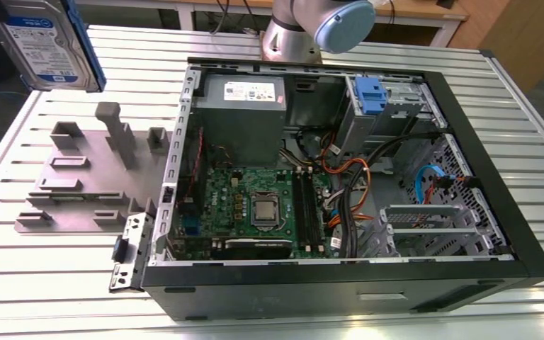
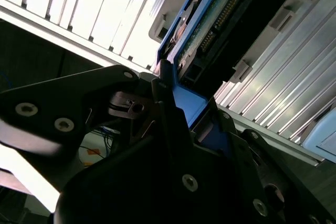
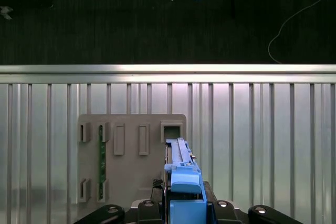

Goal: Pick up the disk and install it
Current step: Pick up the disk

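The disk [image 1: 50, 42], a silver hard drive with a white-and-blue label in a blue plastic carrier, hangs upright in the air at the exterior view's far upper left, above the table's edge. In the second wrist view my gripper [image 2: 173, 103] is shut on the carrier's blue edge, and the disk [image 2: 220, 14] shows its green circuit-board side. The first wrist view looks along the blue carrier edge of the disk [image 3: 181, 177], clamped in my gripper [image 3: 184, 203] high above the table.
An open computer case [image 1: 499, 177] lies on the slatted metal table, with a grey power supply [image 1: 244, 106], a motherboard [image 1: 253, 205] and a drive bay holding a blue carrier [image 1: 371, 95]. The grey slotted fixture [image 1: 83, 177] lies on the case's left in the exterior view.
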`<state>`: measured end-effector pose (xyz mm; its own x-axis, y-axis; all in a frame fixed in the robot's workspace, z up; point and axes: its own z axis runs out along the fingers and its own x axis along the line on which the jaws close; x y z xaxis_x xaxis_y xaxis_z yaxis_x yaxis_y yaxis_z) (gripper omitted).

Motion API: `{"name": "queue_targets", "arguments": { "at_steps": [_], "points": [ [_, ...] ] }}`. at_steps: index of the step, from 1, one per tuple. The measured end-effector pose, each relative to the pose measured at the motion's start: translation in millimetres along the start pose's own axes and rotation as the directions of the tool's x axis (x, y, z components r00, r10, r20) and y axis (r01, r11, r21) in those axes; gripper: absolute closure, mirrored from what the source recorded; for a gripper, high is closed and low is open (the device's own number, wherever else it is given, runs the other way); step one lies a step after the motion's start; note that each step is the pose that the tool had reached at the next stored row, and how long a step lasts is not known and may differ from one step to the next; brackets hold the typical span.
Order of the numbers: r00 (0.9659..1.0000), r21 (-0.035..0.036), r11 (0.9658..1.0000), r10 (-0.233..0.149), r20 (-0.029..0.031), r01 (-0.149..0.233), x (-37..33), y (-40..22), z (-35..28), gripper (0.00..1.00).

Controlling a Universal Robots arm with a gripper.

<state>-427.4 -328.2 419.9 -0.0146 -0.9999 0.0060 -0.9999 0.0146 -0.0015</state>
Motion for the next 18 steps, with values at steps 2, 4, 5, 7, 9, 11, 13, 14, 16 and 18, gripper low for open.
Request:
{"name": "queue_targets", "arguments": {
  "at_steps": [2,4,5,7,9,11,13,14,16,18],
  "points": [
    [1.0,0.0001,1.0,0.0,0.0,0.0,0.0,0.0,0.0,0.64],
    [1.0,-0.0003,1.0,0.0,-0.0001,0.0,0.0,0.0,-0.8,0.64],
    [1.0,-0.0001,1.0,0.0,-0.0001,0.0,0.0,0.0,-1.1,0.64],
    [1.0,-0.0001,1.0,0.0,0.0,0.0,0.0,0.0,-2.2,0.64],
    [1.0,0.0,1.0,0.0,0.0,0.0,0.0,0.0,-3.9,0.64],
    [1.0,0.0001,1.0,0.0,0.0,0.0,0.0,0.0,-5.9,0.64],
    [1.0,0.0001,1.0,0.0,0.0,0.0,0.0,0.0,-8.0,0.64],
    [1.0,0.0001,1.0,0.0,0.0,0.0,0.1,0.0,-9.1,0.64],
    [1.0,0.0001,1.0,0.0,0.0,0.0,0.1,0.0,-11.4,0.64],
    [1.0,0.0,1.0,0.0,0.0,0.0,0.1,0.0,-13.5,0.64]
  ]
}}
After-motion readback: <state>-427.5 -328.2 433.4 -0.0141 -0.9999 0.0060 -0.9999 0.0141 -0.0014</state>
